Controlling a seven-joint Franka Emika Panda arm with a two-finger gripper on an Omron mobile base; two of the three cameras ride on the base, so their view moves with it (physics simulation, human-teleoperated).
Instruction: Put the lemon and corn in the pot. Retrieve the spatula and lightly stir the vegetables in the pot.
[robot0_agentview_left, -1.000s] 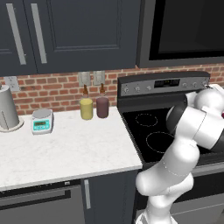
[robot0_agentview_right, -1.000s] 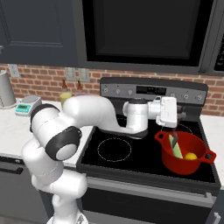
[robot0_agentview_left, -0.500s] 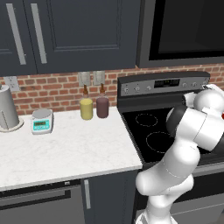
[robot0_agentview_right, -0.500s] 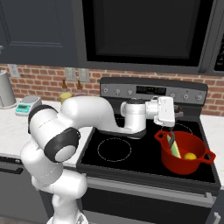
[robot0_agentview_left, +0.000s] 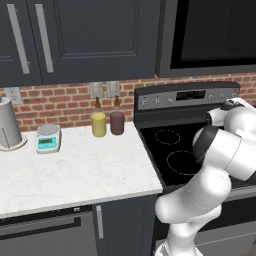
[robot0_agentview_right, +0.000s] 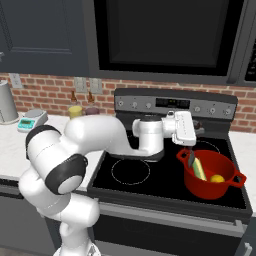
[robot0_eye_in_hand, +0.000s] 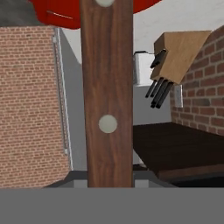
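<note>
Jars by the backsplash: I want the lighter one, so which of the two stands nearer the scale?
The pale yellow jar; the dark maroon jar stands on its far side from the scale, nearer the stove.

One red pot (robot0_agentview_right: 212, 175) is counted below the pincer, on the stove (robot0_agentview_right: 150, 182). In it are counted one lemon (robot0_agentview_right: 217, 178) and one corn cob (robot0_agentview_right: 199, 169). One spatula (robot0_eye_in_hand: 107, 92) is counted, its brown handle between the pincer's tips. Off to the pincer's side, on the counter (robot0_agentview_left: 75, 175), are counted: two jars, one yellow (robot0_agentview_left: 98, 124) and one dark (robot0_agentview_left: 117, 122); one scale (robot0_agentview_left: 48, 138); one paper towel roll. One knife block (robot0_eye_in_hand: 177, 59) is counted.
</note>
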